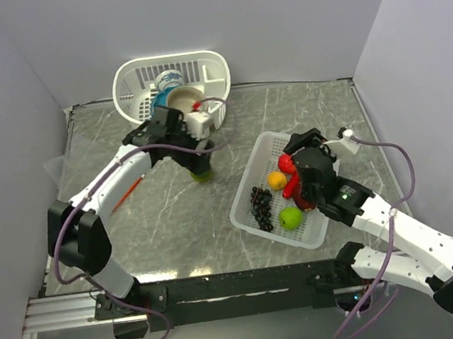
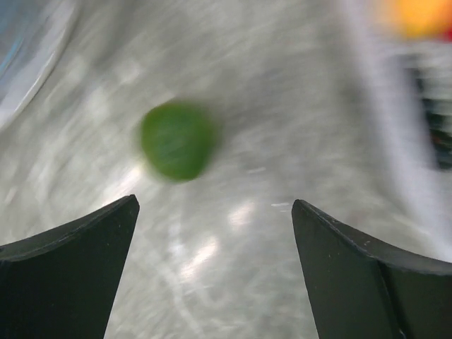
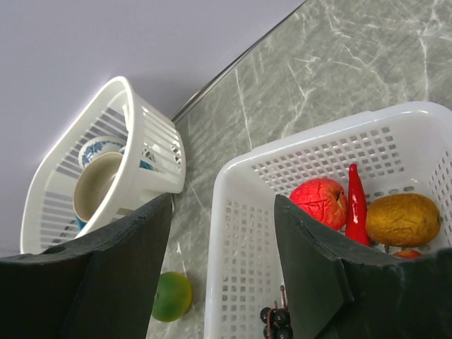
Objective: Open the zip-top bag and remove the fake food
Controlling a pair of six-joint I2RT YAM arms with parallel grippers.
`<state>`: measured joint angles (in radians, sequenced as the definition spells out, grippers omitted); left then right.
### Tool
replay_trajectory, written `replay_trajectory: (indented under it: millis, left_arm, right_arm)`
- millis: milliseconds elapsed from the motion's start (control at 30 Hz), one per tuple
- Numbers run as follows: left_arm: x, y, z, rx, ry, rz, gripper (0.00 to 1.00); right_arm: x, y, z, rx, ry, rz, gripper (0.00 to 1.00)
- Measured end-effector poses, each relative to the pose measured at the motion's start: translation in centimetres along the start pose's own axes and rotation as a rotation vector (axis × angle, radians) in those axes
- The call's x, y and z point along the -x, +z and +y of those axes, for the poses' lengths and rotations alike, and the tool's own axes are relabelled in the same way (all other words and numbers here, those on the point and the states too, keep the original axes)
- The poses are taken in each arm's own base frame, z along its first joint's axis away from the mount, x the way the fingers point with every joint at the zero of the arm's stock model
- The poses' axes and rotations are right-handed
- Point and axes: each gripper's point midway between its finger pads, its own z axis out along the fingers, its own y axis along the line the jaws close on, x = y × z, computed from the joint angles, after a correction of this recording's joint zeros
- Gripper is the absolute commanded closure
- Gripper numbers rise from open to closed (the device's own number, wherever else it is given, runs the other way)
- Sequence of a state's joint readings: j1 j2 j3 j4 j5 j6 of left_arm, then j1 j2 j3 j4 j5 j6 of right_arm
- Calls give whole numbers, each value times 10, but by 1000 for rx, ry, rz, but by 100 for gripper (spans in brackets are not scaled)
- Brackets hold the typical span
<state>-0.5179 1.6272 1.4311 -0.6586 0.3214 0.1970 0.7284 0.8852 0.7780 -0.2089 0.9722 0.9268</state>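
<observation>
Grey marbled table (image 1: 177, 242) under plain walls: the zip-top bag (image 1: 125, 197) lies near its left edge, partly under the left arm, and looks flat, though I cannot tell whether it is empty. Grapes (image 1: 260, 207), a yellow-orange fruit (image 1: 277, 180), a red apple (image 3: 325, 201) and a chili (image 3: 355, 205) sit in the flat mesh basket (image 3: 233, 176) toward the right edge. One lime (image 2: 176, 141) lies on bare table near the middle, below the left gripper (image 2: 214, 205), whose jaws gape empty. The right gripper (image 3: 222, 201) hovers over the basket, jaws apart, holding nothing. Removal seems nearly done; the lime likely remains to be put away.
</observation>
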Motion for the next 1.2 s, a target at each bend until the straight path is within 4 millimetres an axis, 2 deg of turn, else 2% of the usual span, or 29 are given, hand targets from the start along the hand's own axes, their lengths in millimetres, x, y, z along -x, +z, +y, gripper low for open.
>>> replay_trajectory:
  millis: [33,67,100,167,200,300,467,567,867,933,967,1000,1067,1100,1167,1200]
  left_arm:
    - [-15,4,23,53,-38,14,3]
    - [-27,7,37,85,-63,32,3]
    - [-41,13,50,117,-87,59,3]
    - [-66,28,62,147,-113,114,3]
    - [-72,35,64,149,-116,130,3]
    - [-73,52,64,140,-110,135,3]
    - [-52,69,68,117,-92,93,3]
    - [-47,80,68,86,-87,86,3]
    - [-87,116,65,11,-97,201,3]
    - [-83,116,66,6,-88,195,1]
    - [-83,116,66,5,-85,196,3]
    - [-83,116,66,3,-84,199,16]
    - [-85,116,65,1,-88,205,34]
    - [-85,116,64,-4,-87,209,52]
    - [-84,114,61,-12,-90,216,76]
    - [-83,113,60,-14,-81,220,96]
  right_arm:
    - [-2,1,0,-1,-4,4,29]
    - [-4,2,1,1,-7,10,27]
    - [-6,2,1,3,-9,15,13]
    - [-8,3,3,7,-16,22,2]
    - [-9,4,3,9,-22,25,0]
    - [-10,4,6,22,-42,29,0]
    - [-8,4,9,38,-54,24,0]
    - [-9,5,10,39,-61,21,0]
    - [-13,14,-2,13,-87,22,0]
    - [-14,16,-4,9,-89,24,0]
    - [-14,16,-5,7,-89,24,0]
    - [-13,17,-5,6,-87,23,0]
    - [-12,17,-5,6,-85,22,0]
    - [-12,17,-5,8,-83,22,0]
    - [-11,16,-5,10,-79,22,0]
    - [-10,16,-5,10,-76,21,0]
